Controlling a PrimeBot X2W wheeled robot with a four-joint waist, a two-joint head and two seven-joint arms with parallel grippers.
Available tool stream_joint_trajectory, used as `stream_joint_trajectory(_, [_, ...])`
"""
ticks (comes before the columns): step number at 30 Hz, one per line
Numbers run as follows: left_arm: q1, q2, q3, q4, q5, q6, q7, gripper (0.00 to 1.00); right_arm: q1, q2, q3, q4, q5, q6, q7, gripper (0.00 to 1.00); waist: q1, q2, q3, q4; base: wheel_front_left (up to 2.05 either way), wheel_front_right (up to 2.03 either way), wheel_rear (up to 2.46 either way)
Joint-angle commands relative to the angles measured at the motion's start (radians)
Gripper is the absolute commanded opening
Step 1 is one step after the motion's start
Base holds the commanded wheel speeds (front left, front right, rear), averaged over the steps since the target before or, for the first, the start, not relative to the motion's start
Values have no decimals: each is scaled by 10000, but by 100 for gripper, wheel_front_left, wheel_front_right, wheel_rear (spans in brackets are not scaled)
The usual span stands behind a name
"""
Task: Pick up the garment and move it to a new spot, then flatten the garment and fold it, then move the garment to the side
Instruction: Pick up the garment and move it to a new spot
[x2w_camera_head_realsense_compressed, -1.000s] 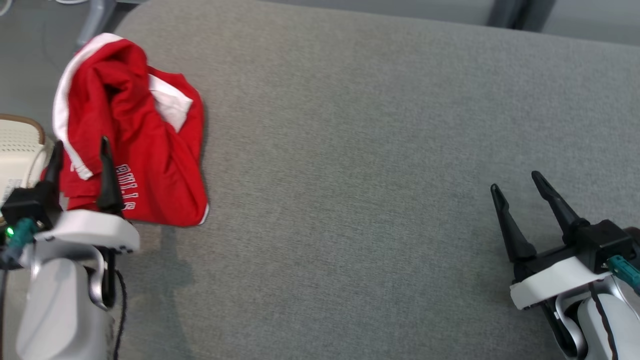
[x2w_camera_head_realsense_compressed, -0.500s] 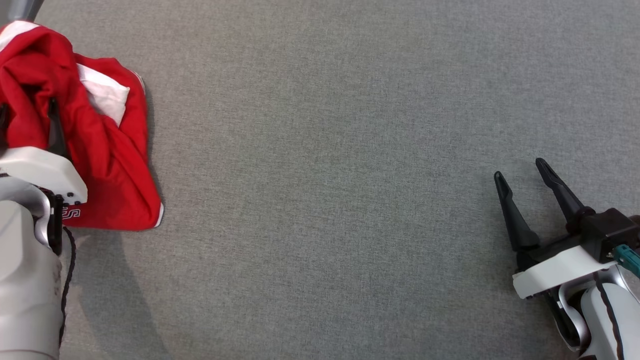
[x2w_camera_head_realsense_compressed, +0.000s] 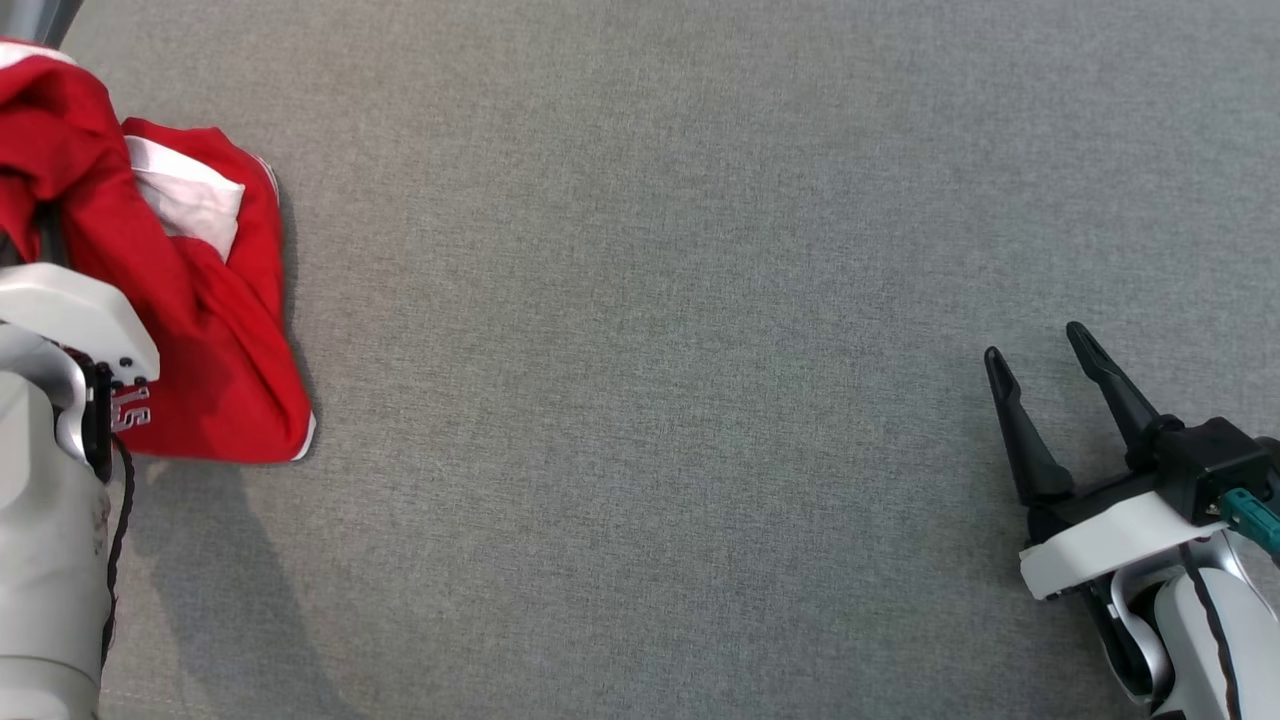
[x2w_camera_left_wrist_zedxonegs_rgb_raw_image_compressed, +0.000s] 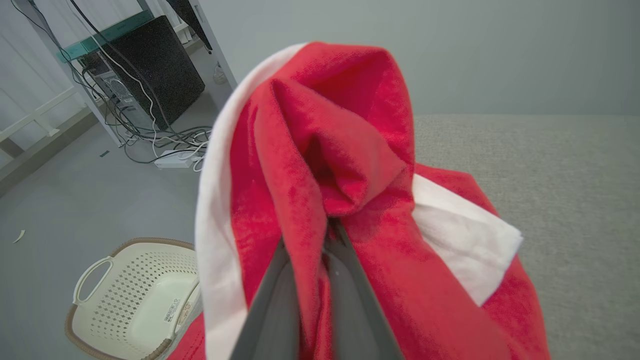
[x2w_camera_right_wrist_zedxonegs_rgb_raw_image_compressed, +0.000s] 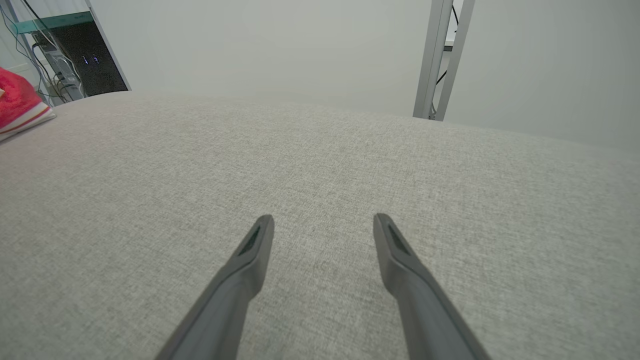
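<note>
- Since the earlier frame, the left gripper (x2w_camera_left_wrist_zedxonegs_rgb_raw_image_compressed: 316, 244) has pinched its fingers together on a raised fold of the shirt (x2w_camera_head_realsense_compressed: 210, 340). The cloth has bunched up around it and now hides the finger that stood bare against the red.
- That gripper is all but closed, with red cloth caught between the fingers. The fold rises past the fingertips and flops over ahead of them.
- The right gripper (x2w_camera_head_realsense_compressed: 1033, 340) hangs with its fingers spread wide and nothing between them, over bare desk (x2w_camera_head_realsense_compressed: 640, 400), well apart from the shirt.
- The rest of the shirt lies heaped on the desk around and to the right of the left gripper.
- Risk: the hold looks to be on one soft fold. A quick lift could pull the cloth out from between the fingers.
- Risk: a basket (x2w_camera_left_wrist_zedxonegs_rgb_raw_image_compressed: 135, 295) and open floor lie below and to the left of the left gripper. A dropped shirt could slide off the desk edge on that side.
- Risk: lifted from one point, the shirt would likely hang twisted, which would make the flattening harder.
- Writing: two dark, white-outlined characters (x2w_camera_head_realsense_compressed: 131, 409) show just right of the left wrist. They could be "LS" or "15", and the rest is covered.
- The basket's small sticker (x2w_camera_left_wrist_zedxonegs_rgb_raw_image_compressed: 172, 310) is too small to read, and the white panel (x2w_camera_left_wrist_zedxonegs_rgb_raw_image_compressed: 465, 245) shows no writing.
</note>
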Motion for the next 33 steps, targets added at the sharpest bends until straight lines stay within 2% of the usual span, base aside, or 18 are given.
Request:
stream_joint_trajectory(1, [-233,68,-53,-122,81,45,-156,0,63,-12,-38,24,68,1,-46,100,0,0,-114,-1,0,0,0])
stream_joint_trajectory(7, [-554,-105,-417,-1021,205,-135,-411,0,210,203,-69,63,100,1,-47,100,0,0,-665,-113,0,0,0])
stream_joint_trajectory(13, [-624,-437,-880,-2512,308,-430,-424,0,304,509,-74,119,145,1,-46,100,0,0,-1232,-529,0,0,0])
stream_joint_trajectory(22, [-31,-1766,-1817,-3876,133,-821,-415,0,475,900,-100,177,216,1,-47,100,0,0,-1797,-1503,0,0,0])
stream_joint_trajectory(28, [572,-2249,-3209,-4286,-383,-1096,-416,0,602,1023,-149,182,267,1,-47,100,0,0,-1991,-2080,0,0,0])
stream_joint_trajectory(31, [1090,-2305,-4568,-4705,-1615,-1074,-413,0,663,1077,-135,230,307,1,-47,100,0,0,-2106,-2331,0,0,0])
stream_joint_trajectory(33, [1414,-2302,-5567,-4957,-2337,-800,-413,0,695,1110,-135,248,329,1,-47,100,0,0,-2173,-2466,0,0,0])
